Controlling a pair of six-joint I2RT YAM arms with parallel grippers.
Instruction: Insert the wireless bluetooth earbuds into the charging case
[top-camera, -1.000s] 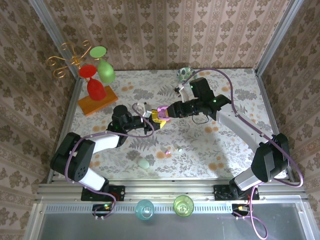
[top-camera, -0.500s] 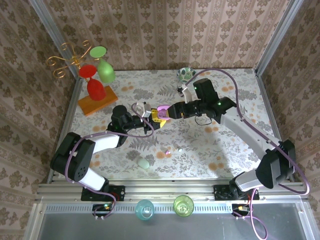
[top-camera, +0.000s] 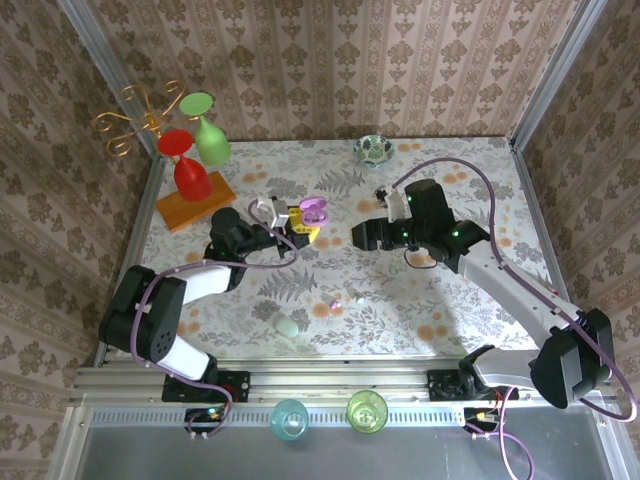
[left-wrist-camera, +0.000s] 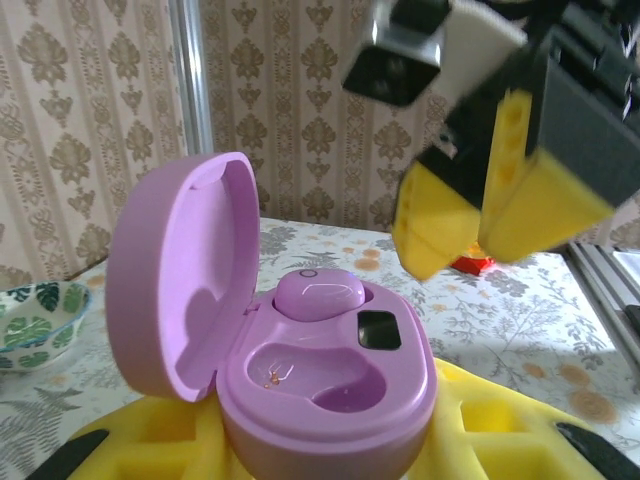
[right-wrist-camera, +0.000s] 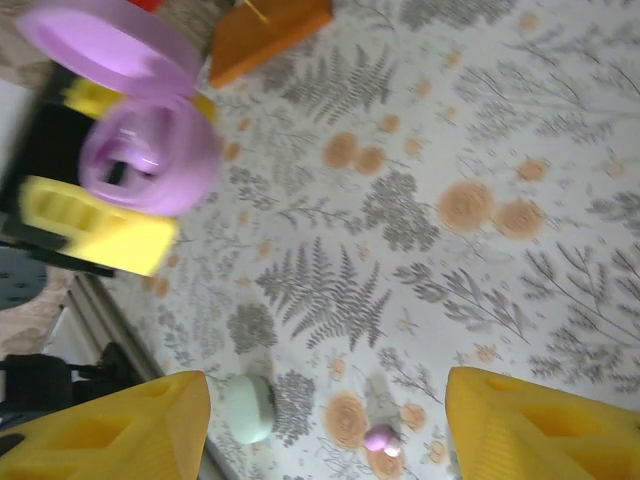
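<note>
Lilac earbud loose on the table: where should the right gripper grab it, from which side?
Pinch the lilac earbud across its rounded body, straight down from above; it is tiny and lies low on the table, so a sideways approach likely fails.

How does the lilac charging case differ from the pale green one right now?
The lilac case stands open, lid up, clamped in the left gripper; the pale green case lies free on the table, seemingly shut. The lilac case shows one earbud seated beside an empty slot; the green case's inside is hidden. Both are rounded, pebble-like.
</note>
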